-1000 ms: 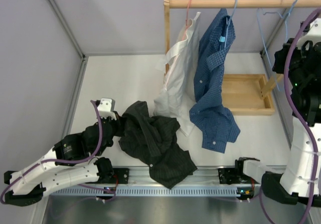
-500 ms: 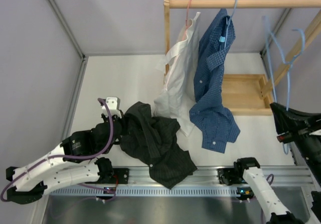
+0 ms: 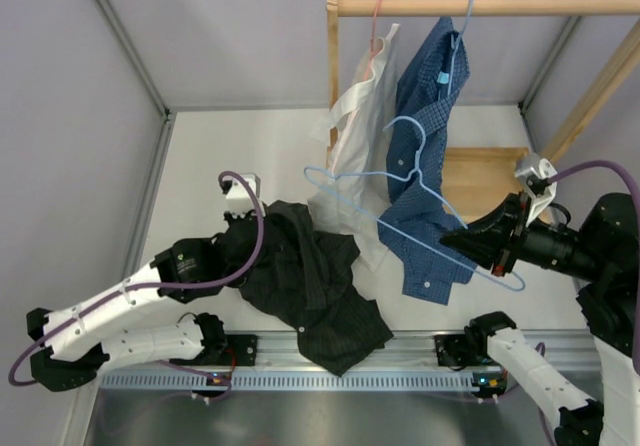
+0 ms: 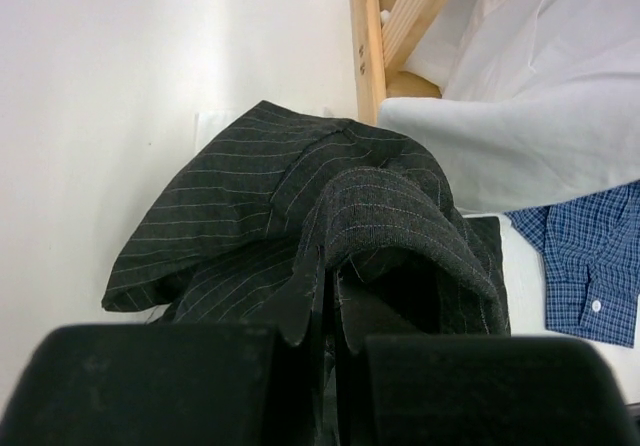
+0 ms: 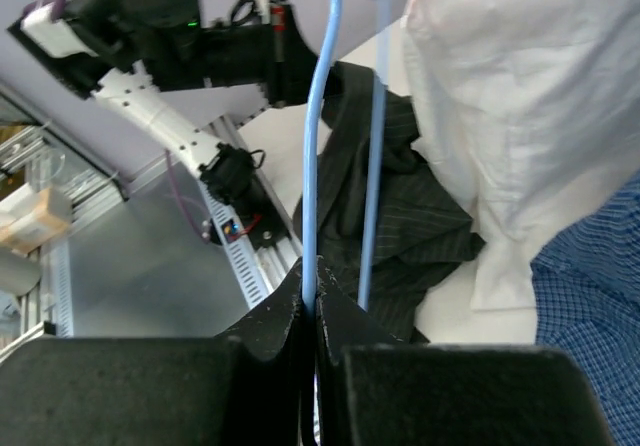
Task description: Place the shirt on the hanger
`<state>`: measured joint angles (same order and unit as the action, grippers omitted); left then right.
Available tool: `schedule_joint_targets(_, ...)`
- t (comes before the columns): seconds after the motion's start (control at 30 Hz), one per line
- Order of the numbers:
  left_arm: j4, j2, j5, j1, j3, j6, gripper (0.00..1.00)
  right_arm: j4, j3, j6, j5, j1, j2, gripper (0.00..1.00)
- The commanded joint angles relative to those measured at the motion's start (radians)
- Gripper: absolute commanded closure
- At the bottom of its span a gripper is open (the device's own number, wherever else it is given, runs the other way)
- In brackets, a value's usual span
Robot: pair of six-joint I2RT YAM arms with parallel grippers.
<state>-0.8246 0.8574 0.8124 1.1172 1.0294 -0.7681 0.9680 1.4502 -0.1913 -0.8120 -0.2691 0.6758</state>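
The dark shirt (image 3: 305, 281) lies crumpled on the white table near the front edge. My left gripper (image 3: 248, 234) is at the shirt's far-left edge and is shut on a fold of the shirt (image 4: 300, 196). Its fingers (image 4: 300, 311) pinch the fabric. My right gripper (image 3: 458, 238) is shut on the thin light-blue wire hanger (image 3: 512, 283) and holds it in the air over the table, in front of the hanging clothes. In the right wrist view the wire (image 5: 322, 116) runs up from my closed gripper (image 5: 312, 291), with the shirt (image 5: 400, 216) below it.
A wooden rack's rod (image 3: 480, 6) carries a white shirt (image 3: 355, 136) on a pink hanger and a blue checked shirt (image 3: 425, 166). The rack's wooden base frame (image 3: 490, 188) lies at the back right. A metal rail (image 3: 300, 371) runs along the near edge.
My right arm has swung in from the far right with the blue hanger, which now hangs over the table. My left gripper has moved slightly right with the shirt's edge.
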Motion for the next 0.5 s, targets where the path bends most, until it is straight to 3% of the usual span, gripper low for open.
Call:
schedule_joint_targets(0.0,0.007,0.044,0.005,-0.026,0.067,-0.031,1.00,-0.064,0.064,-0.057,-0.101,-0.036,-0.010,1.00)
schedule_joint_targets(0.13,0.056,0.084,-0.086,-0.098,0.148,0.022,1.00,-0.051,0.029,-0.039,-0.049,-0.061,0.022,1.00)
schedule_joint_targets(0.3,0.064,0.192,-0.252,-0.178,0.288,0.084,1.00,0.003,0.108,-0.017,-0.002,-0.130,0.134,1.00)
schedule_joint_targets(0.47,0.102,0.220,-0.311,-0.243,0.285,0.069,1.00,-0.043,0.134,-0.066,-0.019,-0.168,0.169,1.00)
